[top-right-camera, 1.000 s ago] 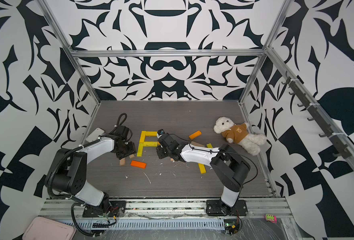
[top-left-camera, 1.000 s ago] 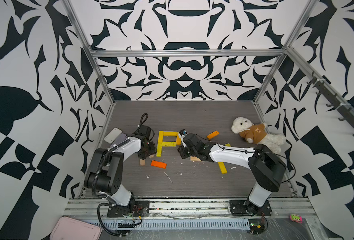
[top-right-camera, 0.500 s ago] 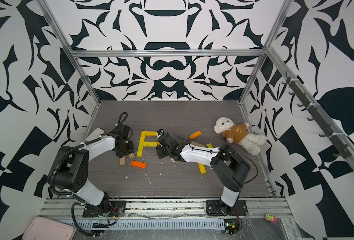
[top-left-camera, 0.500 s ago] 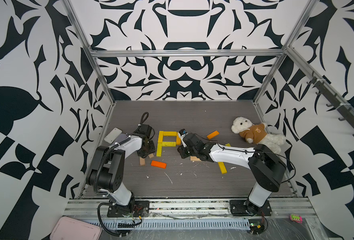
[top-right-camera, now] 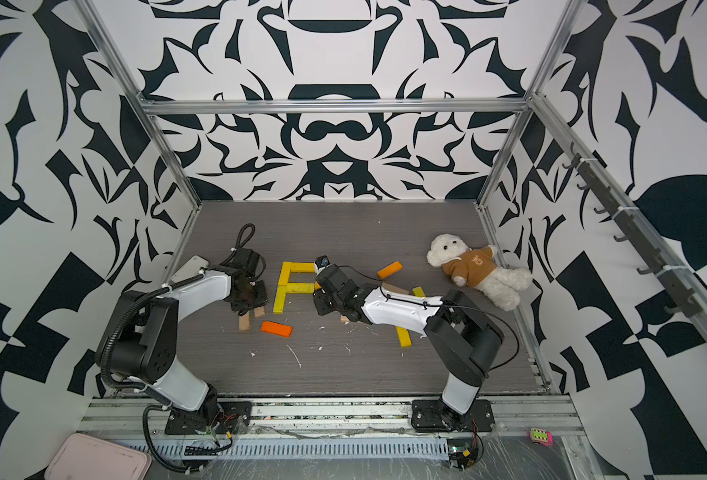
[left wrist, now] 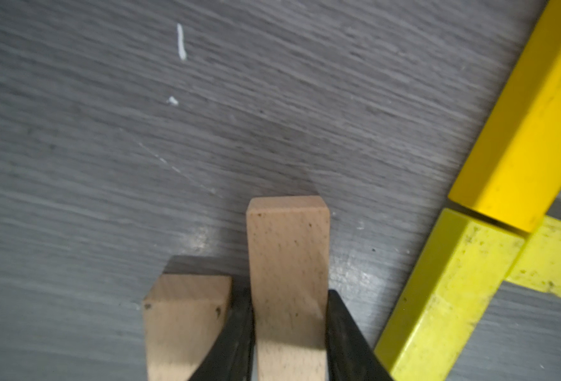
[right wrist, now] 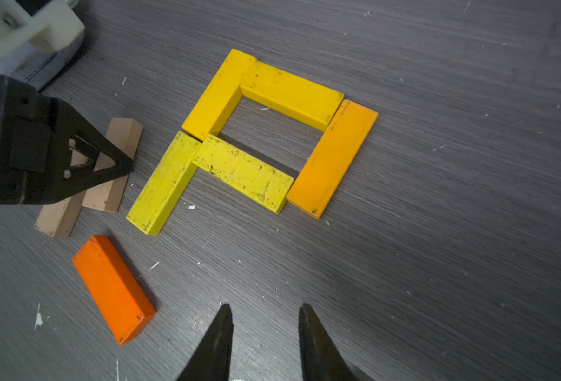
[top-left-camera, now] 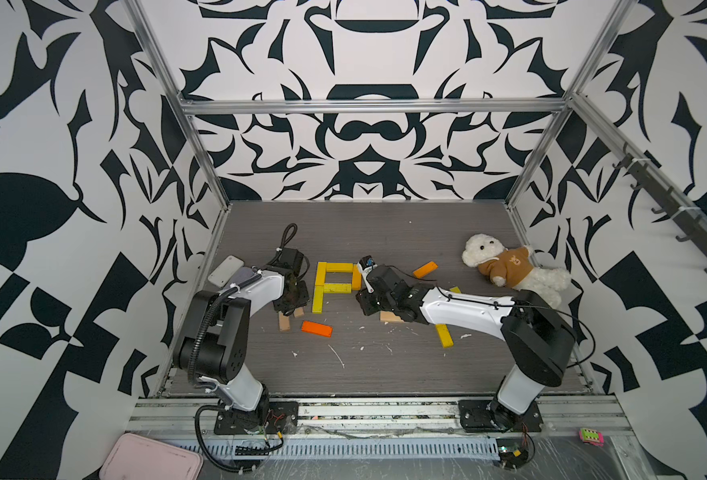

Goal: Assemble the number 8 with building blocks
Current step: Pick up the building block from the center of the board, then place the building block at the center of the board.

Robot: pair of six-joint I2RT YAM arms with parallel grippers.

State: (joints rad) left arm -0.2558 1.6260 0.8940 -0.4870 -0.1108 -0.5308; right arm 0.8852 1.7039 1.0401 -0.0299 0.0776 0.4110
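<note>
Snugly, tan plank (left wrist: 287, 237) inside left gripper (left wrist: 287, 292).

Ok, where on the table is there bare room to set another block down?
Bare: the far strip of table behind the yellow block figure, and the near strip between the orange block and the front rail. Crowded: the gap between that figure and the left tool, shut on a tan block.
</note>
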